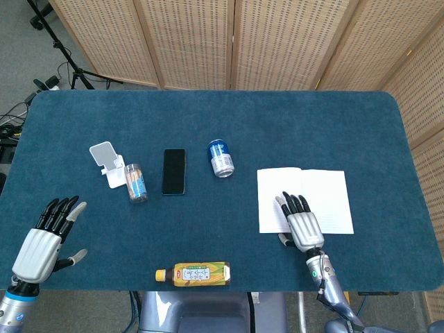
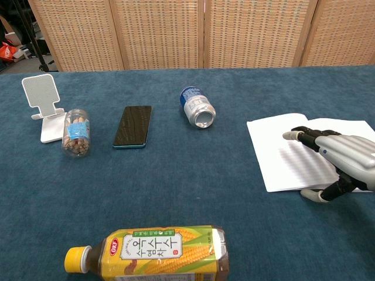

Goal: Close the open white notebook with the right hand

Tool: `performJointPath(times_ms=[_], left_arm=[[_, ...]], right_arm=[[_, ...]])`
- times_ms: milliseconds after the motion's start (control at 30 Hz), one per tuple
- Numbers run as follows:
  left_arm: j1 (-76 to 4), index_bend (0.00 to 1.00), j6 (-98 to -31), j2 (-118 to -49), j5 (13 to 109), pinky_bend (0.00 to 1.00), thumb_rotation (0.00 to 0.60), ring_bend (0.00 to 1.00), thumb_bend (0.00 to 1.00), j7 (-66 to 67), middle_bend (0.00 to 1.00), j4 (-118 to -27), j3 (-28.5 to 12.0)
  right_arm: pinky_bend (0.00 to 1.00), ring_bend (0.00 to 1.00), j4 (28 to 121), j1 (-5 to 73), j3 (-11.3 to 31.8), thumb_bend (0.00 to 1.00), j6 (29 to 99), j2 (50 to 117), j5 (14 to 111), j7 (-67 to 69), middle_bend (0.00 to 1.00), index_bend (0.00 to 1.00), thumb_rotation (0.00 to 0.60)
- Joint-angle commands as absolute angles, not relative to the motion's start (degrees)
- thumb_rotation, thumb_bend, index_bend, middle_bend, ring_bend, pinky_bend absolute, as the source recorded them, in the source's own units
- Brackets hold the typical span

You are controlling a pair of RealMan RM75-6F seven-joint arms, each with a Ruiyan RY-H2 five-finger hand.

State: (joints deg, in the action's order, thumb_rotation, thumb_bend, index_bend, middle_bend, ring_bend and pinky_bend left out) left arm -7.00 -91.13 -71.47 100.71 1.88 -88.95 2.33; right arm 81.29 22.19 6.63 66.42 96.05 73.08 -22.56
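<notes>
The white notebook (image 1: 319, 191) (image 2: 281, 149) lies open and flat on the blue table, right of centre. My right hand (image 1: 301, 225) (image 2: 338, 158) hovers palm down over the notebook's near edge, around the middle fold, with its fingers stretched out and apart; it holds nothing. Its thumb sits off the page by the near edge. My left hand (image 1: 47, 239) is over the table's near left corner, open and empty, seen only in the head view.
A blue can (image 1: 220, 157) (image 2: 197, 108) lies left of the notebook. Further left are a black phone (image 1: 174, 171), a small jar (image 1: 135, 183) and a white phone stand (image 1: 107, 162). A yellow corn tea bottle (image 1: 196, 273) (image 2: 158, 251) lies at the near edge.
</notes>
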Motion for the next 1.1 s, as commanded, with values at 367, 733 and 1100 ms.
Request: performJointPath(times_ms=[367, 733, 1100], left_arm=[[-7.0, 0.00, -91.2, -71.3, 100.8, 0.00, 0.600, 0.00, 0.00, 1.6, 0.00, -89.1, 2.4], [-7.0, 0.00, -91.1, -71.4, 101.0, 0.00, 0.600, 0.00, 0.00, 1.8, 0.00, -89.1, 2.5], [-7.0, 0.00, -91.0, -71.5, 101.1, 0.00, 0.600, 0.00, 0.00, 1.9, 0.00, -89.2, 2.7]], right_arm=[[0.00, 0.00, 79.8, 22.7, 6.6, 0.32, 66.2, 97.2, 72.3, -22.8, 0.00, 0.00, 0.600], [0.00, 0.00, 78.6, 22.4, 6.8, 0.35, 68.0, 97.7, 73.3, -20.7, 0.00, 0.00, 0.600], [0.00, 0.00, 77.9, 21.7, 6.9, 0.44, 69.9, 98.1, 73.9, -19.7, 0.00, 0.00, 0.600]])
